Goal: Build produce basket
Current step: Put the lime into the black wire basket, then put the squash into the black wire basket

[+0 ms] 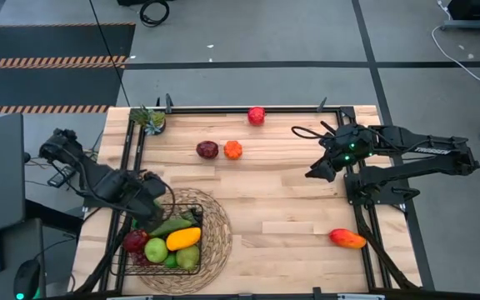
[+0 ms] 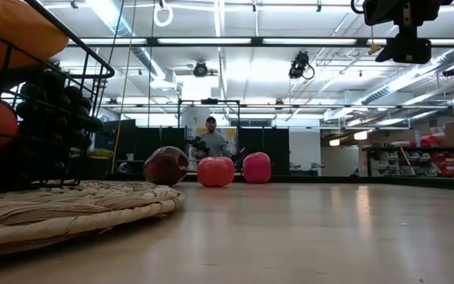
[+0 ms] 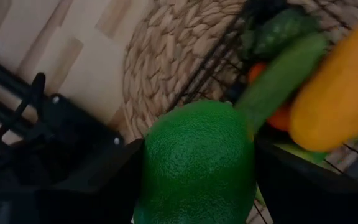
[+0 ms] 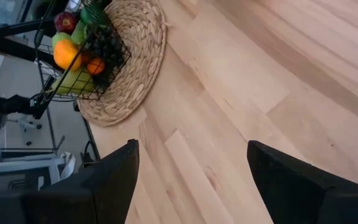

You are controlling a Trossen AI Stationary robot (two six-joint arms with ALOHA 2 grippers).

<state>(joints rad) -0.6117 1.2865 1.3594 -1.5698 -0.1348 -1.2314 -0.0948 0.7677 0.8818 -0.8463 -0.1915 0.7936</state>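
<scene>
My left gripper (image 3: 194, 186) has a green lime (image 3: 194, 165) between its fingers, spread wide around the fruit's middle, and it hangs at the back left corner of the basket (image 1: 197, 208), just over the rim. The lime looks like a light, hard plastic toy with a pebbled skin. I judge it stiff enough that squeezing will not dent it, but round enough to roll out of a loose or off-centre pinch. The widest part, where my fingers now sit, is the place to hold it.

The basket stands on the woven mat (image 1: 219, 233) and already carries a yellow squash (image 1: 182, 239), a cucumber (image 1: 173, 224), a red apple (image 1: 136, 242), a green pear (image 1: 187, 257) and another lime (image 1: 156, 249). The pile is crowded, so a round fruit may roll on landing.

Beyond the basket, towards the table's far edge, lie a dark red fruit (image 1: 207, 149), a small orange (image 1: 233, 150) pumpkin and a red apple (image 1: 257, 115). A mango (image 1: 347, 239) lies well to the basket's right. My right gripper (image 4: 191, 180) waits wide open and empty, well to the right of the basket.
</scene>
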